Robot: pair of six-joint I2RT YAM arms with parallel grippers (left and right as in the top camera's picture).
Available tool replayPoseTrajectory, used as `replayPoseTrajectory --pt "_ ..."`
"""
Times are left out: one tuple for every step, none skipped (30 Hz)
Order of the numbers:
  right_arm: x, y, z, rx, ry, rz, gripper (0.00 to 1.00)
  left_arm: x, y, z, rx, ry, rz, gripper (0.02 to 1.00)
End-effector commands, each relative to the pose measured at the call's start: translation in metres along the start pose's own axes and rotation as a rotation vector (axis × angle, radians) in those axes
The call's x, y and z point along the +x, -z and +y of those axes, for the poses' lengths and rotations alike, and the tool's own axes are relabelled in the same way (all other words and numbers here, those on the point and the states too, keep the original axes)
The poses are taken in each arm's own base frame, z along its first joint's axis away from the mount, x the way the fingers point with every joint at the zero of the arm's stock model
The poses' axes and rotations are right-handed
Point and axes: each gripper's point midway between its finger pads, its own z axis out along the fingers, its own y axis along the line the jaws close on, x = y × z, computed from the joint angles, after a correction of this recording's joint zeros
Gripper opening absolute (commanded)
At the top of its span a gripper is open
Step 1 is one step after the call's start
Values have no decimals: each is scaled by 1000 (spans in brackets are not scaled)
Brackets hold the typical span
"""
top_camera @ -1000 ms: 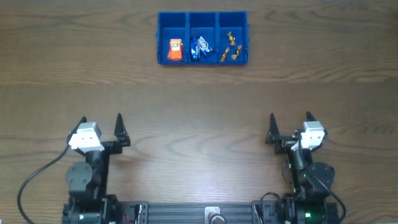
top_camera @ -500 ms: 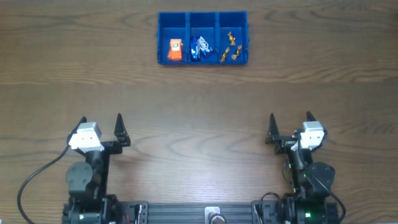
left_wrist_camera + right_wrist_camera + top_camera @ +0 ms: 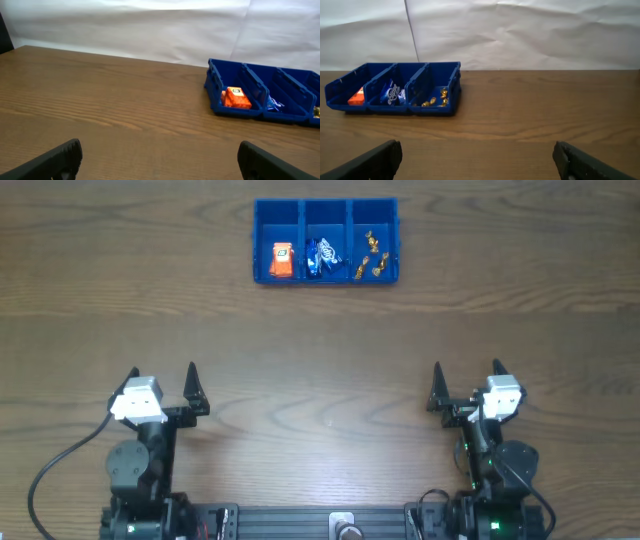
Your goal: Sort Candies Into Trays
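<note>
— while the left gripper and right gripper are resting spread apart, what is worrying you?
— orange candy, blue-wrapped candy and gold candies are lying sorted in the blue tray; a clumsy reach is risking mixing them.

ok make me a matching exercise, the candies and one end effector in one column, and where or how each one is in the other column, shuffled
Compartments are those of the blue tray, as seen in the top view.

Column 1
1. orange candy
2. blue candies
3. gold candies
4. left end effector

Column 2
A. middle compartment
B. open, holding nothing
C. right compartment
D. left compartment

Pairs: 1-D, 2-A, 3-C, 4-B
</note>
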Motion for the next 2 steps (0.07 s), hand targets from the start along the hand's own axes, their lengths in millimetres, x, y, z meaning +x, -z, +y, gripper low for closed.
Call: replayPoseTrajectory --pt "1 0 -2 8 15 -2 998 18 -1 4 -16 -4 52 998" --pt "1 0 -2 7 15 -2 998 18 -1 4 -16 -4 52 998"
